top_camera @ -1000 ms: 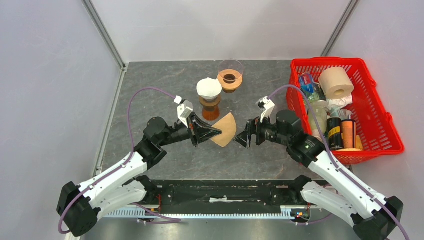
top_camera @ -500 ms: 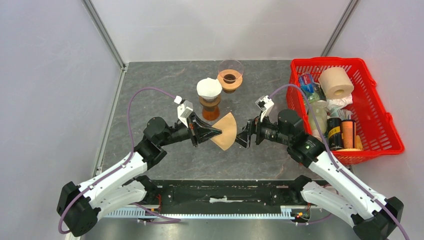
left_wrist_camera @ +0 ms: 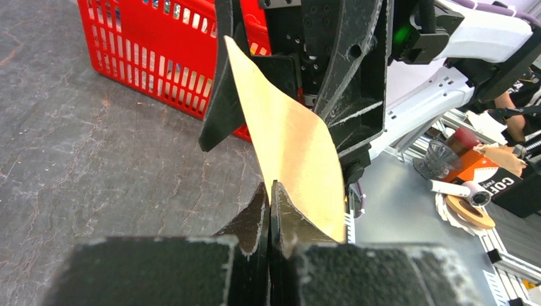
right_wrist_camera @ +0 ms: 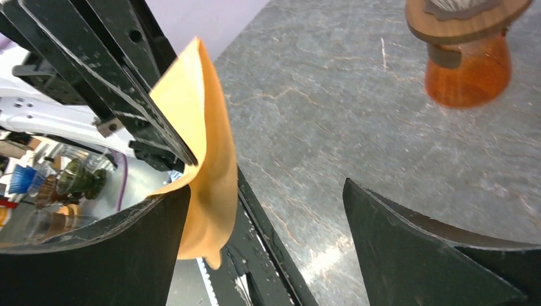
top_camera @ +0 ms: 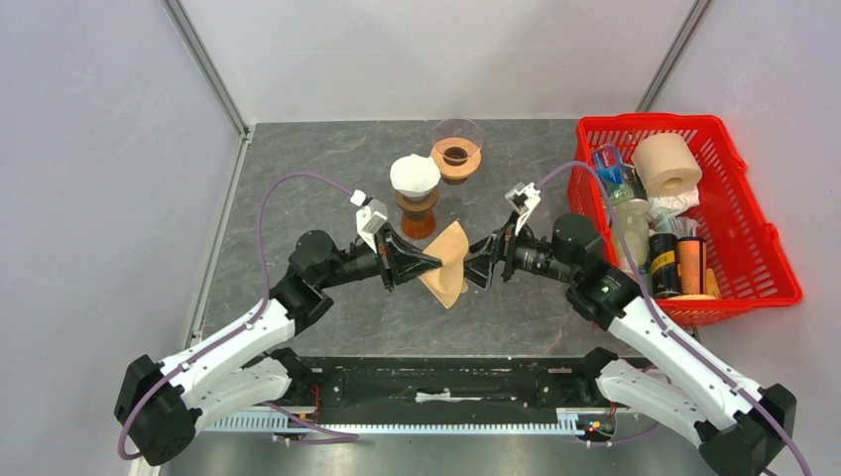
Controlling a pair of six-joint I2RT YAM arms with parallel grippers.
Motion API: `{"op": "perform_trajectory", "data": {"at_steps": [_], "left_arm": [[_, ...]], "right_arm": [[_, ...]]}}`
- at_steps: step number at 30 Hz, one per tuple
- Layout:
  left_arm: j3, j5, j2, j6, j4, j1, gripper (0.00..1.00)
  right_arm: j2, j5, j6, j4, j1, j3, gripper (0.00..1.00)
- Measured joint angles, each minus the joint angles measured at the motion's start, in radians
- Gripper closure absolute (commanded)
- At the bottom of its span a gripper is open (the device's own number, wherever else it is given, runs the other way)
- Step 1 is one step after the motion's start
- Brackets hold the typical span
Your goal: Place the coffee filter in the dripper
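My left gripper (top_camera: 433, 264) is shut on a corner of the brown paper coffee filter (top_camera: 447, 266), which it holds above the table. In the left wrist view the filter (left_wrist_camera: 293, 140) rises from my closed jaws (left_wrist_camera: 271, 189) and curves. My right gripper (top_camera: 477, 266) is open and faces it, the filter's far edge lying between its spread fingers and against one finger (right_wrist_camera: 137, 245). The filter (right_wrist_camera: 205, 159) bows where it touches that finger. An empty clear dripper on an orange base (top_camera: 457, 149) stands at the back. Beside it a second dripper with a white filter (top_camera: 415, 177) sits on an amber vessel.
A red basket (top_camera: 739, 260) at the right holds a paper roll (top_camera: 666, 165), bottles and cans. Metal frame posts (top_camera: 205, 64) and grey walls close in the table. The amber vessel (right_wrist_camera: 469, 70) shows at the right wrist view's top right.
My right gripper has moved left until one finger meets the filter. The filter has turned more edge-on and bent. The left gripper still holds it in about the same place.
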Motion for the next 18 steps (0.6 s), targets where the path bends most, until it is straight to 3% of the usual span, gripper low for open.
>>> {"op": "perform_trajectory", "data": {"at_steps": [6, 18], "left_arm": [[0.000, 0.017, 0.005, 0.000, 0.016, 0.000, 0.98], [-0.040, 0.014, -0.020, -0.007, 0.065, 0.000, 0.98]], "right_arm": [[0.060, -0.049, 0.066, 0.119, 0.000, -0.005, 0.11], [0.087, -0.083, 0.139, 0.192, 0.000, -0.028, 0.40]]}}
